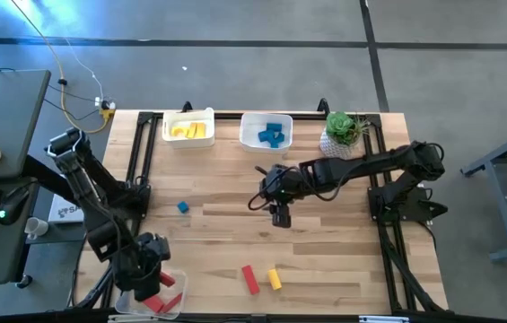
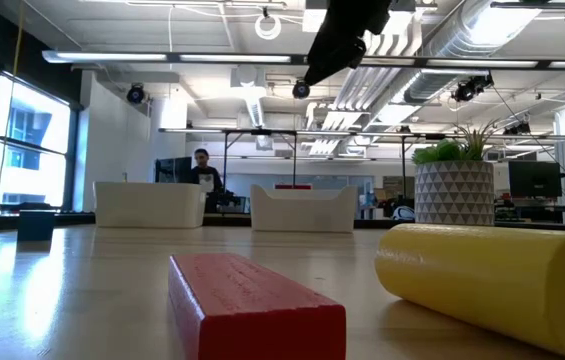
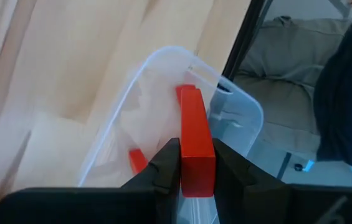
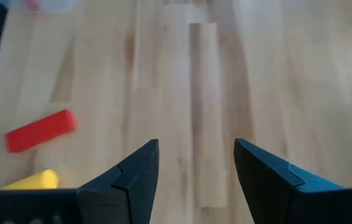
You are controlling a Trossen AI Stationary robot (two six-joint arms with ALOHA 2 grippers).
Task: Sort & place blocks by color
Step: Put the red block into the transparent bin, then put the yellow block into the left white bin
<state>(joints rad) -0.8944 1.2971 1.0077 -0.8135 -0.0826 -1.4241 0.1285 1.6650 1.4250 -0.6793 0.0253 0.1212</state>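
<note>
My left gripper point(image 1: 150, 280) hangs over the white bin point(image 1: 174, 305) at the table's near left corner, shut on a red bar point(image 3: 195, 140); more red pieces point(image 3: 137, 160) lie in that bin. My right gripper point(image 1: 280, 215) is open above mid-table, holding nothing. A red bar point(image 1: 249, 279) and a yellow cylinder point(image 1: 275, 279) lie flat on the table near the near edge, also seen in the right wrist view as the red bar point(image 4: 40, 130) and the yellow cylinder point(image 4: 32, 180). A small blue cube point(image 1: 182, 207) sits left of centre. Yellow blocks point(image 1: 188, 131) and blue blocks point(image 1: 274, 135) fill two far bins. My left gripper pinches the red bar between its two fingers point(image 3: 166, 165), near the bar's closer end point(image 3: 197, 168). The bar runs forward along the fingers, its free end point(image 3: 189, 93) over the white bin, lifted clear.
A green potted plant point(image 1: 343, 132) in a white pot stands at the far right, beside the blue bin. Black frame rails point(image 1: 142, 161) border the table's left and right sides. A person point(image 2: 203, 170) stands in the room beyond the table.
</note>
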